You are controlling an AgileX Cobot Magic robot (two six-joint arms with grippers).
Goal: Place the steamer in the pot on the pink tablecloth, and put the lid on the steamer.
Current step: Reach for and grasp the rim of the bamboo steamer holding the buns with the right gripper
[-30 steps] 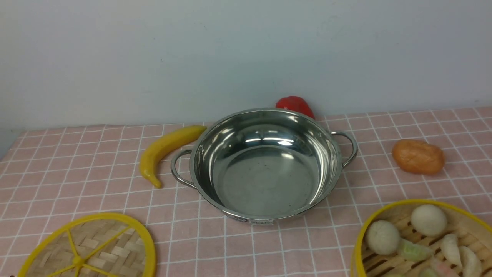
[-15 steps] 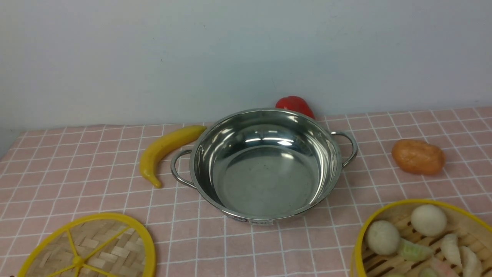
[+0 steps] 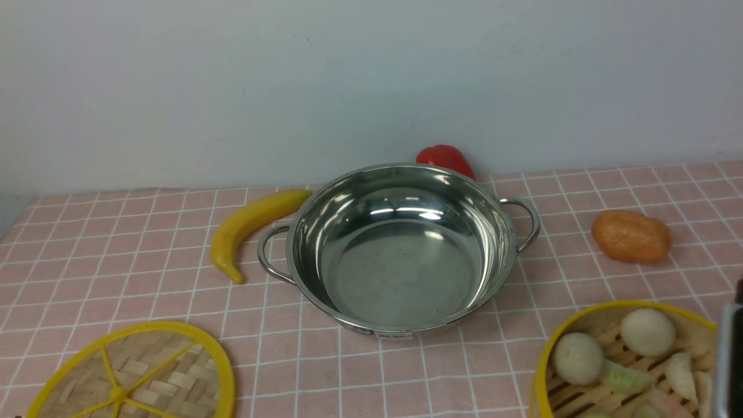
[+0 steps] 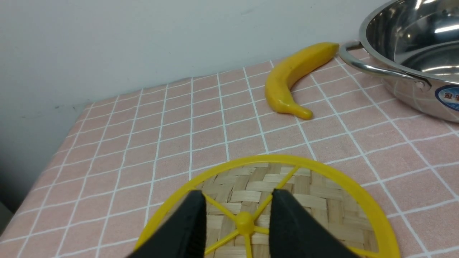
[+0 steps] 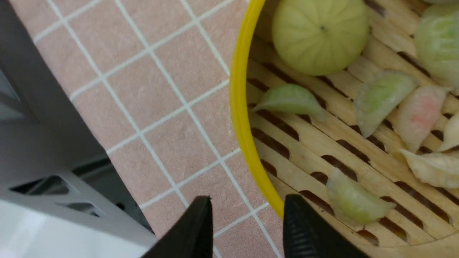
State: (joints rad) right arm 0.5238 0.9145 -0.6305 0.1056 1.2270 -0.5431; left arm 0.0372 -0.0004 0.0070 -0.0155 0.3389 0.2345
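The shiny steel pot (image 3: 400,249) stands empty mid-table on the pink tablecloth (image 3: 145,273). The steamer (image 3: 586,316), holding toy buns and dumplings, sits at the front right. The flat woven lid (image 3: 133,377) lies at the front left. In the left wrist view, my left gripper (image 4: 239,193) is part open, well above the table and short of the lid (image 4: 322,200), pointing towards it. In the right wrist view, my right gripper (image 5: 247,199) is part open and still above the steamer's left edge.
A yellow banana (image 3: 249,229) lies left of the pot. A red pepper (image 3: 446,158) sits behind it by the wall. An orange lump (image 3: 631,236) lies at the right. A grey part of the right arm (image 3: 728,354) stands at the right edge, over the steamer.
A grey part of the right arm has come into the front view at the right edge, over the steamer. The pot, lid and steamer have not moved.
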